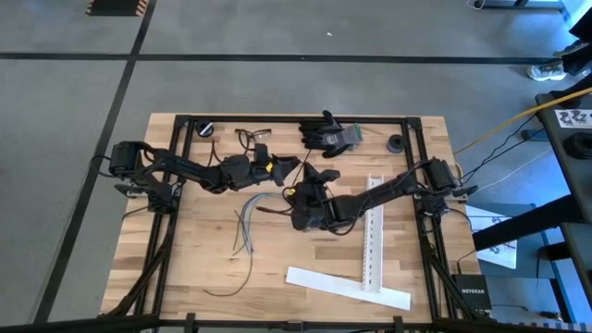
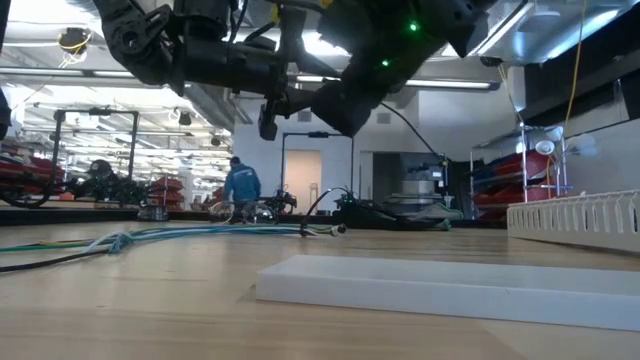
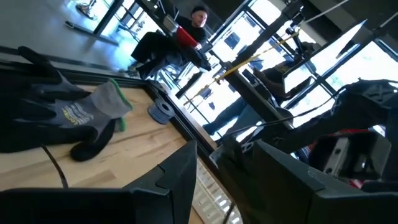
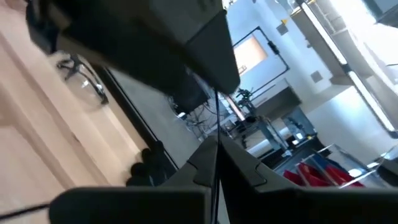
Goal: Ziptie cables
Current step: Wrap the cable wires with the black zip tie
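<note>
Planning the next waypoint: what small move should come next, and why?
Probably ease the left gripper onto the free end of the ziptie. The right gripper pinches that thin black strip in its jaws, both grippers hover close together above the table, and the cables lie on it.

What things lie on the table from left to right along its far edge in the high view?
Small black round object → eyeglasses → dark work glove → black round knob-like part.
</note>
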Controlling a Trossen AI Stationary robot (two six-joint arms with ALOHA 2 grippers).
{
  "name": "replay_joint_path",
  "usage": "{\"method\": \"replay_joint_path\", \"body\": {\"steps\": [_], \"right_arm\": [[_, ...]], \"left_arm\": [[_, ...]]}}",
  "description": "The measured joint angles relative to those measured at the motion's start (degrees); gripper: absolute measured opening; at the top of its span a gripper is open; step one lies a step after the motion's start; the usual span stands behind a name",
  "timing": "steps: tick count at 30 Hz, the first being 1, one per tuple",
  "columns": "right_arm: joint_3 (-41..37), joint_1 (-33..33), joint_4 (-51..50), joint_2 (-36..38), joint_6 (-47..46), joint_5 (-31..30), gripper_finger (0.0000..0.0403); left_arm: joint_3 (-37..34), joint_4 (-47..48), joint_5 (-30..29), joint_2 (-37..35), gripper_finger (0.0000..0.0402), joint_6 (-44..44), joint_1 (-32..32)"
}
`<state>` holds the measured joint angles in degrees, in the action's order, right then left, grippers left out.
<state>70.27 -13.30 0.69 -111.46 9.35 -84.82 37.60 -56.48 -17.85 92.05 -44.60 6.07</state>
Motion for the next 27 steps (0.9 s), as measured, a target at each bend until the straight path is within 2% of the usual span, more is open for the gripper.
{"method": "replay_joint_path", "body": {"steps": [7,11,13,15,23,27], "right_arm": [[0.4,0.3,0.2,-0.1,0.1,0.3,0.0],[0.4,0.6,3.4,-0.1,0.1,4.9,0.0],[0.4,0.7,4.7,-0.2,0.1,5.5,0.0],[0.4,0.7,6.0,-0.2,0.0,5.5,0.0],[0.4,-0.2,6.6,0.3,0.0,6.9,0.0005],[0.4,-1.5,5.4,3.8,-1.1,12.3,0.0035]], "left_arm": [[0.0,0.0,0.0,0.0,0.0127,2.9,0.0],[0.0,-0.1,-0.9,0.0,0.0069,4.9,0.0],[0.0,-0.2,-1.0,0.0,0.0028,7.2,0.0],[0.0,-0.5,-0.9,-0.1,0.0009,9.4,0.0],[0.0,0.1,-0.9,-0.1,0.0001,20.8,-0.6],[0.0,0.8,-0.8,-0.1,0.0001,26.7,-1.4]]}}
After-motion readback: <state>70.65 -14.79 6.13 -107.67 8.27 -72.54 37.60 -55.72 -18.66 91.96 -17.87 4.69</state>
